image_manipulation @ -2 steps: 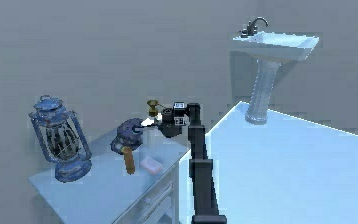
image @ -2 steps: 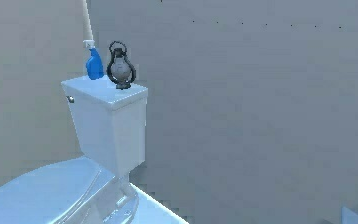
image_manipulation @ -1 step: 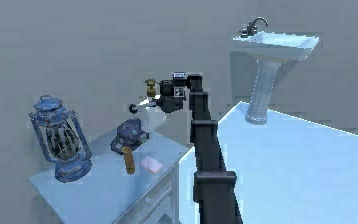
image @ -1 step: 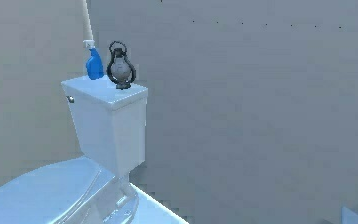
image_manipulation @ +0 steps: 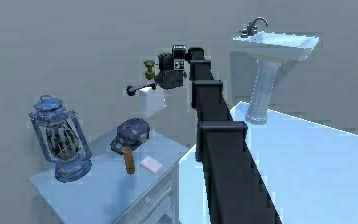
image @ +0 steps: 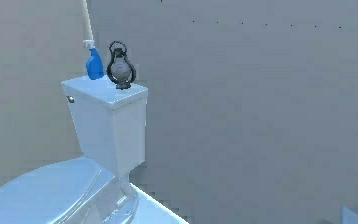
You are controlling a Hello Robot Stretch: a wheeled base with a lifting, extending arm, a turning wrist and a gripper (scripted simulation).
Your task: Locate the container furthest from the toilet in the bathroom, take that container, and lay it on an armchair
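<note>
Hand [image_manipulation: 144, 88]: at the far end of the dark arm [image_manipulation: 222, 140], a small white piece [image_manipulation: 153, 101] just beside its fingers; whether it grasps anything cannot be told.
Container: not surely identifiable.
Candidates: blue lantern [image_manipulation: 59, 140], upright, long axis vertical, on the pale worktop [image_manipulation: 107, 187]; blue bottle [image: 93, 66], upright, neck pointing up, on the toilet tank [image: 107, 120].

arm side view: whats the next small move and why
Probably draw the arm back in. A small brassy thing hangs at the pincer, clear of the table and the sink, so the pincer seems to hold it; retracting first should keep it from clipping either on the way out.
</note>
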